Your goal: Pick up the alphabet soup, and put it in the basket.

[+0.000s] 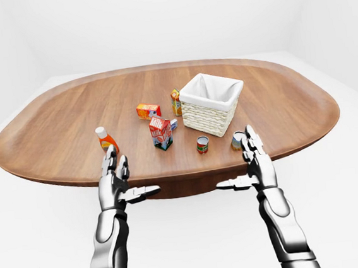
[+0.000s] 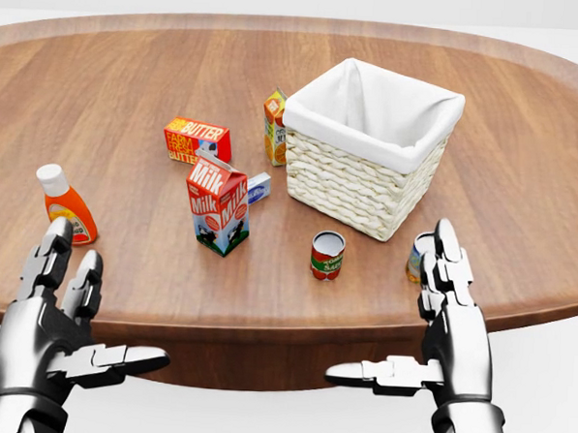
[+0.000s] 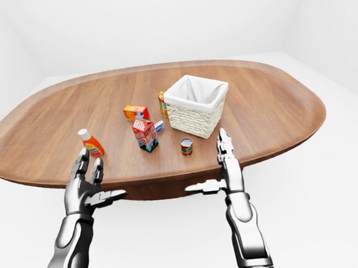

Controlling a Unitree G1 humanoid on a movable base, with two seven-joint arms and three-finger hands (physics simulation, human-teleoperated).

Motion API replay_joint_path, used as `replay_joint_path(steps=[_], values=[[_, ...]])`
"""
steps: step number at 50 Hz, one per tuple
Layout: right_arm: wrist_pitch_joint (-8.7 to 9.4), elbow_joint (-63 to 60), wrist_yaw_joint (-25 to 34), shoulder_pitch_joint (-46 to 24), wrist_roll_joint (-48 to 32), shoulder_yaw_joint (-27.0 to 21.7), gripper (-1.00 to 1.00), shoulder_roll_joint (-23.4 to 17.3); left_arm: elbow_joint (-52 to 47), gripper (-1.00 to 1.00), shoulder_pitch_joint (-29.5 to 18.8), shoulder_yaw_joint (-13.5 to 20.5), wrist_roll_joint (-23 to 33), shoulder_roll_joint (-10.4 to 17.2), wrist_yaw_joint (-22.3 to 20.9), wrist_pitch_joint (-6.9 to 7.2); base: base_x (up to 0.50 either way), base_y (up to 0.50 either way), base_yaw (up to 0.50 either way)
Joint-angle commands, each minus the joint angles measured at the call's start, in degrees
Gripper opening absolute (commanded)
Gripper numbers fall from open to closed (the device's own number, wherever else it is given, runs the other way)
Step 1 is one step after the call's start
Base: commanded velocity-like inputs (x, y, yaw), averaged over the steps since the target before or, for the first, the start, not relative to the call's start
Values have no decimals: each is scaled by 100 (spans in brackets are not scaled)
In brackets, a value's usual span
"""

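Note:
A small red can (image 2: pixel 327 254) with a green band stands on the wooden table (image 2: pixel 121 91), below the white-lined wicker basket (image 2: pixel 351 186). A second can (image 2: pixel 419 256), to the right of the first, is mostly hidden behind my right fingers; its label cannot be read. My right hand (image 2: pixel 395 314) is open at the table's near edge, fingers upright, thumb pointing left, holding nothing. My left hand (image 2: pixel 105 304) is open too at the lower left, below the ketchup bottle (image 2: pixel 66 206).
A milk carton (image 2: pixel 218 204) stands left of the red can. A butter box (image 2: pixel 197 140), an orange juice carton (image 2: pixel 274 127) and a small blue-white box (image 2: pixel 259 187) lie by the basket's left side. The table edge runs behind both hands.

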Motion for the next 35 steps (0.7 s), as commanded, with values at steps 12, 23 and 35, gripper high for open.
replay_joint_path(steps=[12,23,35], values=[[-153,-280,-234,128,109,-181,100,-6,38,100,23,-88,142,-94,-45,0,0,0,0],[-99,-303,-156,128,193,-149,100,-7,73,100,18,-88,160,-93,-42,0,0,-16,0],[-117,-198,-107,80,235,-157,100,-16,195,100,-17,-104,215,-93,-64,0,0,-19,0]])
